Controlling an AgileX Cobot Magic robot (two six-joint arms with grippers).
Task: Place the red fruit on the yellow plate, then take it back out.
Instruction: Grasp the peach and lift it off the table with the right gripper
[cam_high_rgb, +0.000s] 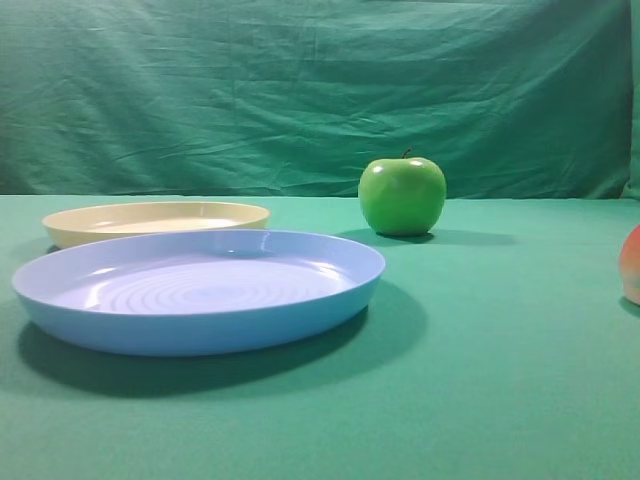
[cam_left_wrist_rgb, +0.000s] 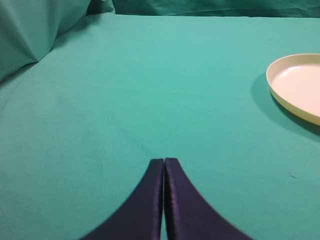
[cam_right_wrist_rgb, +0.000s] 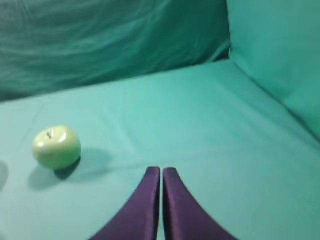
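The red fruit (cam_high_rgb: 631, 264) sits on the green tablecloth (cam_high_rgb: 500, 380) at the far right edge of the exterior high view, cut off by the frame so that only a sliver of its red-to-orange skin shows. It lies well apart from the yellow plate (cam_high_rgb: 150, 222), which rests on the cloth at the left, shallow and holding nothing, partly screened by the larger blue plate (cam_high_rgb: 200, 290) standing just in front of it. A glossy green apple (cam_high_rgb: 402, 195) stands upright, stem up, between the plates and the fruit, toward the draped green backdrop (cam_high_rgb: 300, 90). In the left wrist view the left gripper (cam_left_wrist_rgb: 164, 161) hovers over bare cloth with its 2 dark fingers pressed together, nothing between them, the yellow plate's rim visible off to the right. In the right wrist view the right gripper (cam_right_wrist_rgb: 161, 170) is likewise closed, its 2 fingers tip to tip and holding nothing, with the green apple on the cloth to its left and the red fruit out of that camera's sight.
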